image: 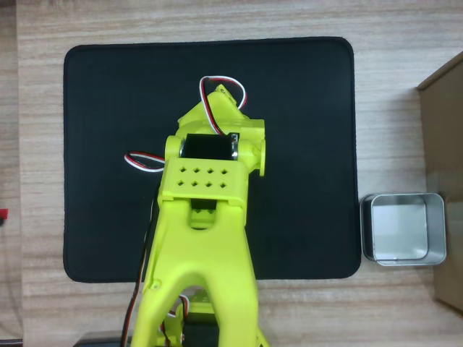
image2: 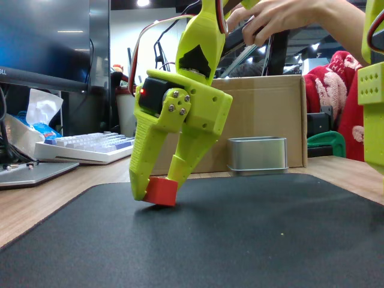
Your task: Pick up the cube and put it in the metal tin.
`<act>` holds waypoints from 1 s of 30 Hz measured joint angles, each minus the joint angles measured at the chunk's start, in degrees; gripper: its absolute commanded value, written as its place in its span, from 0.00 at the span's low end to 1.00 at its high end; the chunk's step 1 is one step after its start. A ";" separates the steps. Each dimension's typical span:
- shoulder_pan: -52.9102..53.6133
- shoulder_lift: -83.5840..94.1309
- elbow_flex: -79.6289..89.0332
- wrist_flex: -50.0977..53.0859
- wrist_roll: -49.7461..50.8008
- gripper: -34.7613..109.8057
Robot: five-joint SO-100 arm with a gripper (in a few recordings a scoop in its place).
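Overhead view: the yellow-green arm point(image: 206, 217) reaches over the black mat point(image: 94, 144); the tin point(image: 403, 228) sits on the counter point(image: 405, 87) just right of the mat. Fixed view: the end effector point(image2: 157, 191) is clamped on the cube point(image2: 161, 191), which touches the mat, tilted, well apart from the tin point(image2: 258, 155).

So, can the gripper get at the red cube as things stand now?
Probably yes. In the fixed view the gripper is already down on the black mat, its two fingers on either side of the cube, and nothing stands between them. Whether it grips firmly cannot be told.
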 measured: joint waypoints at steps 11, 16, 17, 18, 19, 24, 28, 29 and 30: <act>1.14 13.45 2.46 0.35 0.62 0.26; 4.13 22.76 4.57 0.35 0.62 0.26; 5.01 24.96 5.54 0.35 0.62 0.25; 6.86 26.98 5.62 0.35 0.53 0.25; 8.17 28.83 6.50 0.35 0.53 0.25; 15.56 34.37 8.44 0.35 0.53 0.25; 23.64 38.32 10.28 -0.44 0.53 0.24; 24.17 39.29 10.37 -0.44 0.53 0.24; 26.19 40.43 11.34 -0.62 0.53 0.24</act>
